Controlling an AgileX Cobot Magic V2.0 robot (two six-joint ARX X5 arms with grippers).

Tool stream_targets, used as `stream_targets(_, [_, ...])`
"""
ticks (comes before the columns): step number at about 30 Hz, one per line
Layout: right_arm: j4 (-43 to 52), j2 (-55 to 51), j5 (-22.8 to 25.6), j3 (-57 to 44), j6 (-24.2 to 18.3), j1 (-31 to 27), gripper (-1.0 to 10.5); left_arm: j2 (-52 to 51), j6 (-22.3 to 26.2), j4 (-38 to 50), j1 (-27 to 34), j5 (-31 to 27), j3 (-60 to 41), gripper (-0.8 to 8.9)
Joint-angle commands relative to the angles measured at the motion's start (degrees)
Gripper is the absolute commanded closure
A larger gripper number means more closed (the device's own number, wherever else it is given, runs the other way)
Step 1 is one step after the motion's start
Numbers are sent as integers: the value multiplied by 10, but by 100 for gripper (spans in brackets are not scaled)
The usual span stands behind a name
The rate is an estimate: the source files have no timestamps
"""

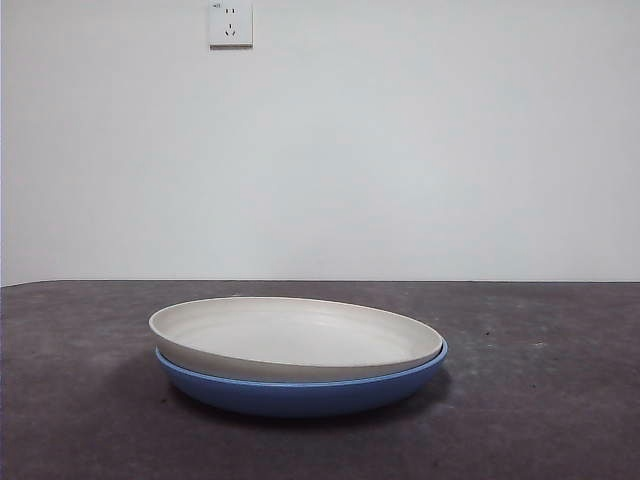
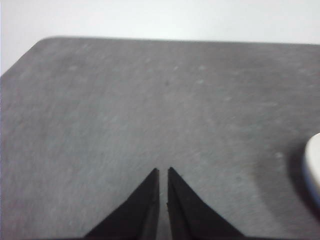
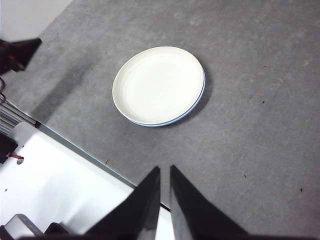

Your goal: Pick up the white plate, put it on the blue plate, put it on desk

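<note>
The white plate (image 1: 295, 335) sits nested in the blue plate (image 1: 300, 392) on the desk (image 1: 540, 400), slightly off-centre — its rim overhangs toward 9 o'clock in the front view, while a blue crescent shows toward 3 o'clock. The left gripper (image 2: 163, 172) hovers low over bare tabletop with its jaws nearly together, a sliver of plate rim at the edge of its view. The right gripper (image 3: 165, 171) hangs high, jaws nearly closed — the stacked plates lie well apart, toward 12 o'clock from its tips.
</note>
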Motion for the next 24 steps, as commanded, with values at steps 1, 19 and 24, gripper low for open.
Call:
stream_targets(1, [9, 3, 2, 10, 4, 3, 917, -21, -11, 12, 1, -6, -28, 786])
stream_targets(19, [9, 3, 2, 10, 4, 3, 917, -78, -26, 38, 6, -7, -83, 786])
stream_targets(24, [9, 3, 2, 10, 4, 3, 917, -78, -26, 38, 6, -7, -83, 786])
